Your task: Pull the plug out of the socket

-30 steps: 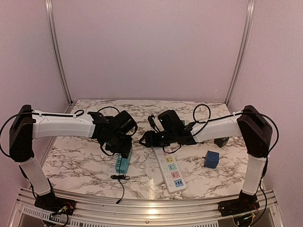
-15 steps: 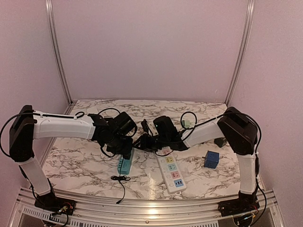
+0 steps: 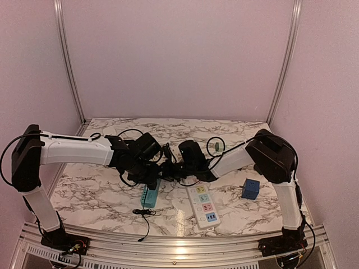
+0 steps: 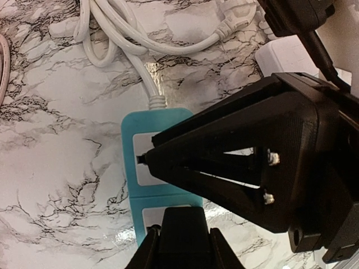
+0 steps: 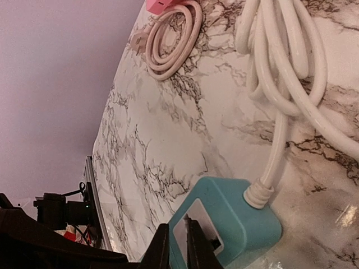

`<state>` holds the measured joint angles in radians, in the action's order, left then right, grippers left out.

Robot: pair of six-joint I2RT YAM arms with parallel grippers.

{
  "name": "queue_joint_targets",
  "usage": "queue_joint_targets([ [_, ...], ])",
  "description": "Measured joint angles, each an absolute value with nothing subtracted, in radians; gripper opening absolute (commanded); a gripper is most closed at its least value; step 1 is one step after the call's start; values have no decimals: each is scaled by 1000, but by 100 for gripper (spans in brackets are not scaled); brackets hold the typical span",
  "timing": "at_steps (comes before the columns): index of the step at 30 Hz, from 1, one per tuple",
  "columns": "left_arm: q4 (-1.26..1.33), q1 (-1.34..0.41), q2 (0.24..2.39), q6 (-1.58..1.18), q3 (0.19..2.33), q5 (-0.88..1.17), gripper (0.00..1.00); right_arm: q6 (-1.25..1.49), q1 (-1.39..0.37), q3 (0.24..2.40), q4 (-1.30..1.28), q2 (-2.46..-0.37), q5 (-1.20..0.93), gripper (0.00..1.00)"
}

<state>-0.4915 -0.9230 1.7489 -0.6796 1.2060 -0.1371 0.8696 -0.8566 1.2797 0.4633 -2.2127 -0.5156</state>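
A teal power strip [image 3: 148,194] lies on the marble table, also shown in the left wrist view [image 4: 160,168] and the right wrist view [image 5: 235,216]. A black plug [image 4: 182,235] sits in its nearer socket. My left gripper [image 4: 182,249] is shut on that plug from above, one finger on each side. My right gripper [image 5: 178,249] is still closing, and its tips press on the white face of the strip's far socket. In the left wrist view it is the big black wedge [image 4: 252,168]. In the top view both grippers [image 3: 147,175] [image 3: 164,170] meet over the strip.
A white power strip [image 3: 203,204] with coloured sockets lies just right of the teal one. A blue cube [image 3: 251,189] sits further right. The teal strip's white cord [image 5: 280,61] coils behind it. A pink coiled cord [image 5: 168,39] lies beyond. A thin black cable [image 3: 143,211] trails towards the front edge.
My right gripper has swung left from above the white strip onto the teal strip. My left gripper has shifted slightly right over the teal strip.
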Motion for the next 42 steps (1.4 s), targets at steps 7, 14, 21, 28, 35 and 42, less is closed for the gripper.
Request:
queue_joint_targets([
  [7,-494,-924,1750,-680,1209,-139,0,883,-861,1277,464,-2218,-504,6],
  [14,-553,-925,1779,-679,1274,-139,0,849,-861,1248,487,-2210,-462,4],
  [21,-580,-929,1785,-664,1392,-131,0,813,-866,1212,518,-2201,-424,4],
  [28,-604,-926,1784,-661,1407,-134,0,789,-867,1205,514,-2191,-398,4],
  [35,-616,-889,1690,-668,1357,-165,0,776,-870,1211,466,-2175,-383,5],
  [42,-588,-760,1478,-719,1132,-214,0,757,-870,1262,366,-2167,-368,7],
])
